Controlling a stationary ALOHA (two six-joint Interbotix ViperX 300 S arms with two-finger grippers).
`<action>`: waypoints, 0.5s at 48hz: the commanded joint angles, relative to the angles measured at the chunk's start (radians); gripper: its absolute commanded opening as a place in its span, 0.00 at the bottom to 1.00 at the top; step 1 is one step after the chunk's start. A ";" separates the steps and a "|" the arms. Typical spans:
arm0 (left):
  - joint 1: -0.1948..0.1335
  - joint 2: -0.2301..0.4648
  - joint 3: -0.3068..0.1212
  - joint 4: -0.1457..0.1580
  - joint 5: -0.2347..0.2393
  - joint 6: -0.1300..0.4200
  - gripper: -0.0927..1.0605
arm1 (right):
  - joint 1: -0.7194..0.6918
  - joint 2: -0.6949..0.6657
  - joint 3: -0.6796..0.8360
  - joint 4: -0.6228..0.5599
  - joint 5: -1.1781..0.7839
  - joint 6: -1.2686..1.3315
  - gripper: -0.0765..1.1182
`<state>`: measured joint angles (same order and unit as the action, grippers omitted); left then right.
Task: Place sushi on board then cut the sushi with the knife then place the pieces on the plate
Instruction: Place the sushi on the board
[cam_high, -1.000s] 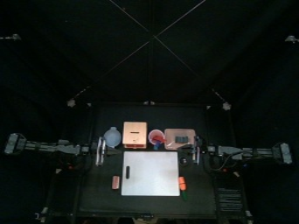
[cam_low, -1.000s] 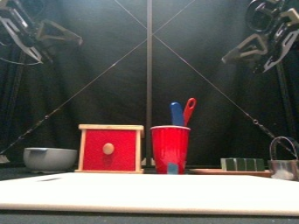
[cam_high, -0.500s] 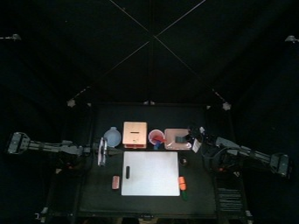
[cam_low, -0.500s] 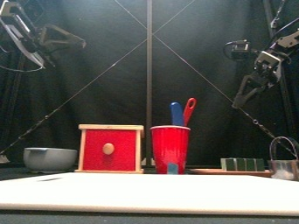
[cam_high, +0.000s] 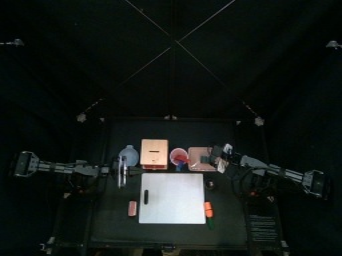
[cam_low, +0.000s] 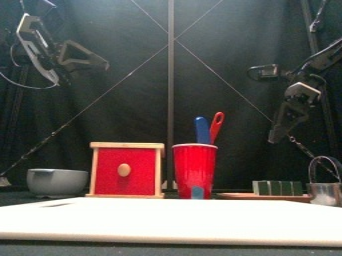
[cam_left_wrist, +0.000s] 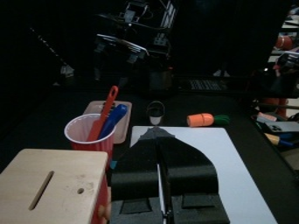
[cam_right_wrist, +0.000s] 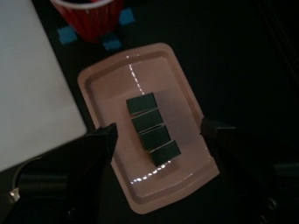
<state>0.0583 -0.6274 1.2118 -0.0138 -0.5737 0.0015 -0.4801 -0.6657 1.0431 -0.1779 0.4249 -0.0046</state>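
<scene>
The sushi roll (cam_right_wrist: 152, 131), a row of dark green blocks, lies on the pink tray (cam_right_wrist: 111, 83), right of the red cup (cam_high: 178, 156). In the front view the sushi roll (cam_low: 281, 187) shows low at the right. My right gripper (cam_right_wrist: 160, 129) hangs open above the roll, one jaw on each side, not touching it. A blue knife (cam_low: 203, 129) and a red knife (cam_low: 217, 125) stand in the red cup (cam_low: 195, 170). The white board (cam_high: 174, 197) lies in front. My left gripper (cam_left_wrist: 163, 166) is shut and empty, held high at the left (cam_low: 83, 58).
The wooden box (cam_high: 154, 153) with its red drawer front (cam_low: 127, 170) stands left of the cup, with the blue-grey bowl (cam_low: 58, 181) further left. A metal pail (cam_low: 325, 182) sits at the right. An orange toy (cam_high: 207, 210) lies by the board's right edge.
My right arm has come in and down from the right to above the pink tray, and its jaws have opened wide. The left arm has shifted slightly.
</scene>
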 joint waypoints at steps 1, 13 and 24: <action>0.008 0.008 -0.031 -0.002 -0.011 0.002 0.06 | -0.008 0.046 -0.043 -0.029 0.008 0.002 0.92; 0.011 0.008 -0.029 -0.002 -0.011 0.002 0.06 | -0.028 0.166 -0.077 -0.023 0.032 -0.043 0.92; 0.015 0.008 -0.025 -0.003 -0.011 0.000 0.06 | -0.071 0.264 -0.098 0.095 0.034 -0.192 0.92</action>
<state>0.0690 -0.6197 1.2057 -0.0153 -0.5752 0.0015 -0.5308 -0.4111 0.9725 -0.1150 0.4617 -0.1626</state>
